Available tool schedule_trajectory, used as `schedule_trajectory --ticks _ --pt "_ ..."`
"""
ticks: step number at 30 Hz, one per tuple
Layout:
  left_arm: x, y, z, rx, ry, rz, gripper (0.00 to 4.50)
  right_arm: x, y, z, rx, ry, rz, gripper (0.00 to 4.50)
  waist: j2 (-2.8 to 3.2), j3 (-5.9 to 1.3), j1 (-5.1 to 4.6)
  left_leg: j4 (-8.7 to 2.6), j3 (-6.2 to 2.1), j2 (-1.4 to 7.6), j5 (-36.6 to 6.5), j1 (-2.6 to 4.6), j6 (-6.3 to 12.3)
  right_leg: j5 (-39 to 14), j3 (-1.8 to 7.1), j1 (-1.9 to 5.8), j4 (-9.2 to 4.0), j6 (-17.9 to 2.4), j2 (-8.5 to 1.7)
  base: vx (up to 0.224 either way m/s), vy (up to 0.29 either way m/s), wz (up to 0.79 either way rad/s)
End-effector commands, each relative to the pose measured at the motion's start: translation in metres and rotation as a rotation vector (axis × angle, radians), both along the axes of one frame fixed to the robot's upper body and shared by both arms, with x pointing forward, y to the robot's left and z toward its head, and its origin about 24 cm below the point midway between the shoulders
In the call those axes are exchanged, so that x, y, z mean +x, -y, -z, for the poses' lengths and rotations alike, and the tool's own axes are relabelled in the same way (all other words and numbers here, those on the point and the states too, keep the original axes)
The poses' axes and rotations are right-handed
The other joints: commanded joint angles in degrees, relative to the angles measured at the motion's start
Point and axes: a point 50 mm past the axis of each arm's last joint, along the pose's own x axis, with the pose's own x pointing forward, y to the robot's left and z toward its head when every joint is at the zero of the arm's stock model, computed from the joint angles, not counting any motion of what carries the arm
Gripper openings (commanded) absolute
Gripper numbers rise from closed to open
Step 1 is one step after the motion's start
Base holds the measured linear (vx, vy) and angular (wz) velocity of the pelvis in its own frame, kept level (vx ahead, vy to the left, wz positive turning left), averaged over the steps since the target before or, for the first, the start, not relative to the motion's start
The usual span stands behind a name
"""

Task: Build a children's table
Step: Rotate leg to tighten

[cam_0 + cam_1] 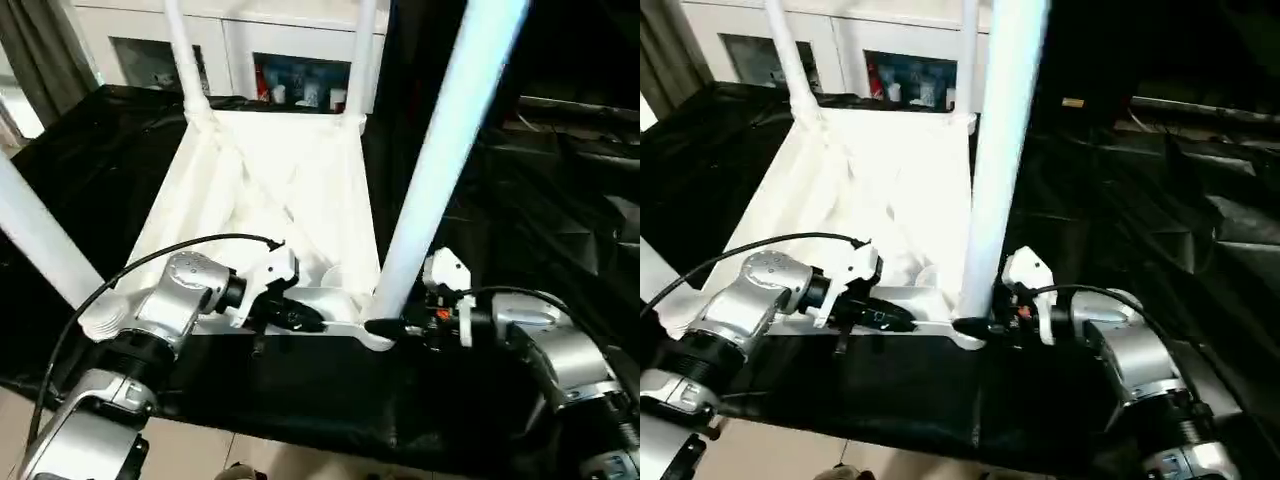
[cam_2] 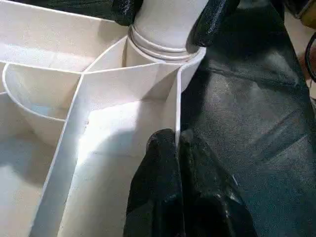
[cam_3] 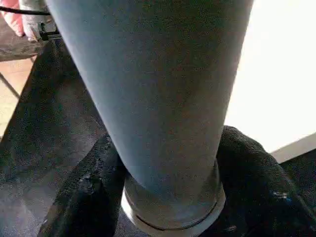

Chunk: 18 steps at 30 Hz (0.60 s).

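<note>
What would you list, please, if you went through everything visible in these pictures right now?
White plastic table top: one, upside down on the black sheet, ribbed underside facing up.
White tapered round legs: four, standing up from the corners; near right one, near left one, two far ones.
Black crinkled plastic sheet: one, spread under the table top.
White cabinet with glass doors: one, behind the table, small coloured items inside.
Black cables: two, one looping over each forearm.
Left pincer: black, closed on the table top's near rim.
Right pincer: black, around the near right leg's base.
</note>
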Motion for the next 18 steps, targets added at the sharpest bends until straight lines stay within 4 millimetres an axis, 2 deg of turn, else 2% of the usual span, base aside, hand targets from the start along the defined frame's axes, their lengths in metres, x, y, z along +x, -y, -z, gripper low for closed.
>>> schedule_trajectory --ticks 1,5,9,10,12,13,14,15,17,18 --pt "-0.002 0.003 -0.001 -0.001 -0.010 0.026 0.00 0.001 -0.002 -0.003 -0.010 -0.004 -0.025 2.50 -0.01 -3.31 0.03 -3.70 -0.97 2.67 -11.97 0.79 2.61 -7.44 2.07 2.68 -3.42 -14.92 -2.81 0.000 0.000 0.00" --pt "0.000 0.007 0.000 -0.009 0.014 -0.025 0.00 -0.001 -0.007 0.002 0.005 -0.012 -0.008 2.35 -0.11 -3.25 0.05 -3.66 -0.95 2.64 -12.19 0.75 2.74 -8.08 2.04 2.67 -3.48 -15.00 -2.88 0.000 0.000 0.00" --pt "0.003 0.011 0.002 -0.013 0.032 -0.069 0.00 0.000 -0.009 0.007 0.016 -0.006 0.053 2.32 -0.08 -3.01 -0.16 -3.91 -1.11 2.62 -15.10 0.78 1.64 -13.39 2.13 2.45 -4.02 -13.69 -3.02 0.000 0.000 0.00" --pt "0.006 0.017 0.005 -0.007 0.058 -0.134 0.00 0.003 -0.014 0.015 0.007 0.002 0.153 2.28 -0.15 -2.85 -0.43 -4.10 -1.28 2.62 -16.80 0.89 0.76 -16.60 2.14 2.28 -4.40 -12.54 -3.02 0.000 0.000 0.00" --pt "0.008 0.022 0.008 -0.004 0.064 -0.164 0.00 0.006 -0.016 0.021 -0.005 0.008 0.236 2.18 -0.17 -2.75 -0.79 -4.19 -1.44 2.51 -18.71 1.01 -0.42 -20.01 2.09 2.03 -4.75 -11.52 -3.07 0.000 0.000 0.00" --pt "0.011 0.032 0.011 -0.008 0.078 -0.226 0.00 0.011 -0.022 0.029 -0.012 0.005 0.368 2.15 -0.15 -2.68 -0.98 -4.34 -1.57 2.50 -19.04 0.91 -0.83 -21.10 2.06 2.00 -4.84 -11.03 -3.08 0.000 0.000 0.00" --pt "0.011 0.032 0.011 -0.008 0.078 -0.226 0.00 0.011 -0.022 0.029 -0.012 0.005 0.369 2.13 -0.22 -2.58 -1.51 -4.41 -1.75 2.34 -20.31 0.74 -1.51 -23.44 1.92 1.98 -5.00 -9.93 -3.01 0.000 0.000 0.00" --pt "0.012 0.036 0.011 -0.012 0.082 -0.252 0.00 0.012 -0.024 0.031 -0.012 0.002 0.410 2.10 -0.23 -2.61 -1.67 -4.48 -1.91 2.31 -20.99 0.80 -1.69 -24.79 1.83 2.02 -5.15 -9.38 -3.05 0.000 0.000 0.00" --pt "0.016 0.052 0.013 -0.023 0.102 -0.324 0.00 0.017 -0.031 0.037 0.008 -0.024 0.560 2.06 -0.26 -2.55 -2.10 -4.48 -2.01 2.26 -22.66 0.97 -1.62 -26.77 1.89 1.59 -5.62 -8.10 -2.97 0.000 0.000 0.00" --pt "0.017 0.055 0.013 -0.026 0.105 -0.341 0.00 0.018 -0.033 0.038 0.009 -0.028 0.589 2.06 -0.30 -2.53 -2.16 -4.37 -2.02 2.17 -24.08 1.36 -1.71 -28.66 1.85 1.23 -6.00 -7.55 -2.96 0.000 0.000 0.00"
